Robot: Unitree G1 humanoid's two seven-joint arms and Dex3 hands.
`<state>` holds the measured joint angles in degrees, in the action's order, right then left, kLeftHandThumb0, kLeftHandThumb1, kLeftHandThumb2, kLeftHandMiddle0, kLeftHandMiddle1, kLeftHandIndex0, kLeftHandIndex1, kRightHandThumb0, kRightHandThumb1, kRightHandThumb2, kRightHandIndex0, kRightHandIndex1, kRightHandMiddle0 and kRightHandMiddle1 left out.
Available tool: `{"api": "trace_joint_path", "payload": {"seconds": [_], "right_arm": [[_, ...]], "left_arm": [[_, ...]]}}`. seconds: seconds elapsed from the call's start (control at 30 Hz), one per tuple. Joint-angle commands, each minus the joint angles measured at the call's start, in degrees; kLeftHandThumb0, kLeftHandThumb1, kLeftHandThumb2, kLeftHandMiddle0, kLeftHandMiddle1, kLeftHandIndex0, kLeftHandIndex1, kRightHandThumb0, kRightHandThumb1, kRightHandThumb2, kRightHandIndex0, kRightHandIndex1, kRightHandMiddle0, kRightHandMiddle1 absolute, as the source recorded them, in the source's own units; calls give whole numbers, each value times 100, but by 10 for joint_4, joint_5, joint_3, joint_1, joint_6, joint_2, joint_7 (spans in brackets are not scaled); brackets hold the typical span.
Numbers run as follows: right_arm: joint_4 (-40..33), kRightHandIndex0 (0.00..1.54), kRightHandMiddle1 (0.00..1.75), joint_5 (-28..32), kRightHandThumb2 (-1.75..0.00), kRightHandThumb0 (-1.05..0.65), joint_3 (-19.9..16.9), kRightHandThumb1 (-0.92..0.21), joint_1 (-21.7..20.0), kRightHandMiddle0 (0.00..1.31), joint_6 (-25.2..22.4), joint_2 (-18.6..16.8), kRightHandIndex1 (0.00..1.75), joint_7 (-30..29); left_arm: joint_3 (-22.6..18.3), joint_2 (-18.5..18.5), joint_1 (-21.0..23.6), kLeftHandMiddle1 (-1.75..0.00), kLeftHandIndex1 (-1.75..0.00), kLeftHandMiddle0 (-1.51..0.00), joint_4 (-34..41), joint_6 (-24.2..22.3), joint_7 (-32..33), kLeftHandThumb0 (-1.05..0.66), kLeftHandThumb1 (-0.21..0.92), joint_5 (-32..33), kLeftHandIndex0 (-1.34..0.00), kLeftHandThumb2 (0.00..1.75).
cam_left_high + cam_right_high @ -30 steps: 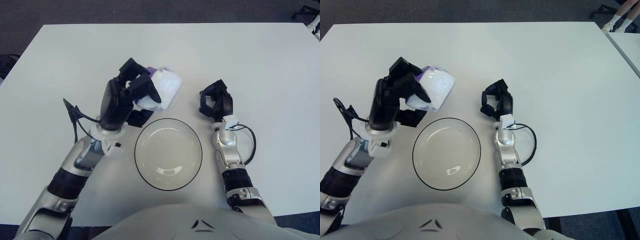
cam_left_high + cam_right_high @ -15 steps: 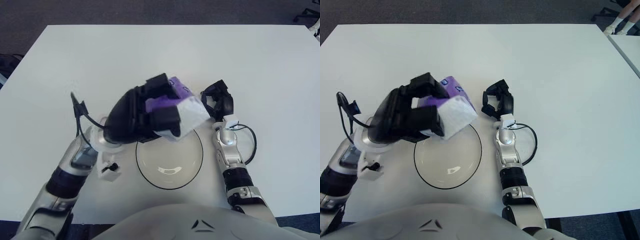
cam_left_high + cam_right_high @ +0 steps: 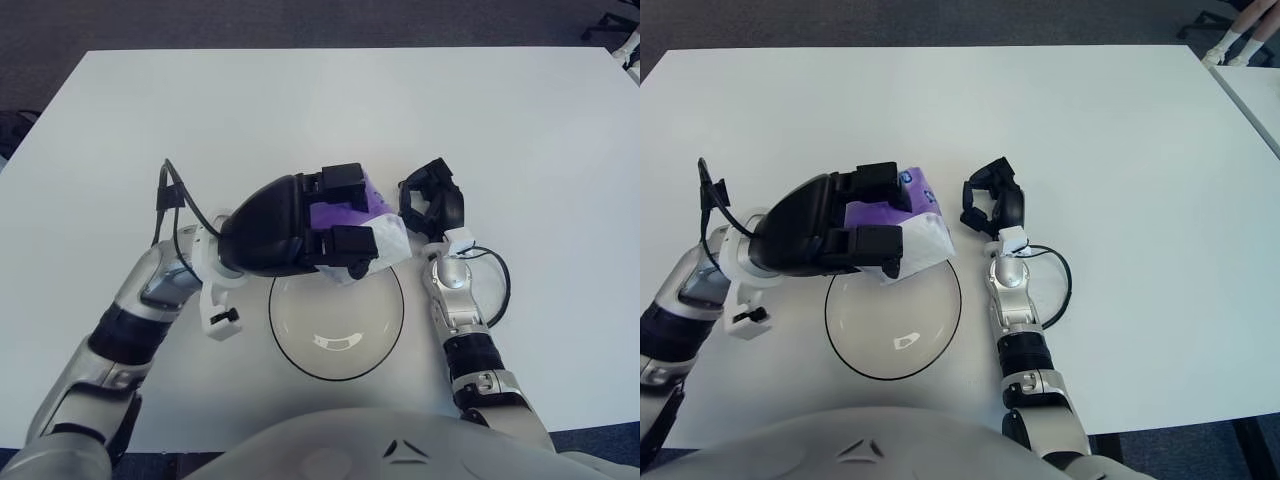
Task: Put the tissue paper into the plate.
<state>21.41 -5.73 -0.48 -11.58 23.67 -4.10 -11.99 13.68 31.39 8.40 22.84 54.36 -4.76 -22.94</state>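
A purple and white tissue pack [image 3: 360, 225] is held in my left hand [image 3: 335, 215], whose black fingers are curled around it. The hand holds the pack over the far rim of the clear glass plate [image 3: 336, 345], which lies on the white table near the front edge. The pack's white end hangs over the plate's far right rim. In the right eye view the pack [image 3: 915, 230] shows above the plate [image 3: 893, 340]. My right hand [image 3: 432, 198] rests on the table just right of the plate, fingers curled, holding nothing.
The white table [image 3: 520, 130] stretches far and to both sides of the plate. A black cable [image 3: 172, 195] loops off my left wrist. Another cable [image 3: 497, 285] loops by my right forearm.
My left hand has carried the tissue pack from the plate's far left to above its far rim and has lowered and turned flatter. The right hand has not moved.
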Motion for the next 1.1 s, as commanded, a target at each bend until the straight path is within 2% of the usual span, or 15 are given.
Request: {"api": "trace_joint_path", "payload": {"seconds": [0.0,0.07,0.27,0.47,0.6,1.07], "right_arm": [[70,63,175,2,-107,-42,-4,-52,59,45,-31,1,139,1],[70,63,175,3,-106,-41,-4,-52,60,45,-31,1,139,2],[72,63,175,1,-105,-41,-4,-53,60,44,-29,3,139,1],[72,63,175,1,-105,-41,-4,-54,61,44,-27,4,139,1],[71,63,175,1,-105,-41,-3,-53,62,44,-26,4,139,0],[70,62,175,1,-104,-41,-3,-54,62,43,-24,5,138,2]], "left_arm": [[16,-11,-22,-175,-167,-86,22,-18,-26,-1,-1,6,-67,168],[27,-13,-8,-175,-167,-86,5,-18,-41,-1,-2,3,-67,168],[50,-6,27,-175,-166,-86,-52,29,-68,-1,-2,36,-68,168],[32,5,40,-175,-165,-88,-83,42,-81,-1,-3,67,-69,169],[19,-2,39,-175,-167,-89,-74,29,-90,-1,-4,62,-68,171],[-4,8,36,-175,-171,-81,-49,16,-117,-1,8,106,-55,159]]}}
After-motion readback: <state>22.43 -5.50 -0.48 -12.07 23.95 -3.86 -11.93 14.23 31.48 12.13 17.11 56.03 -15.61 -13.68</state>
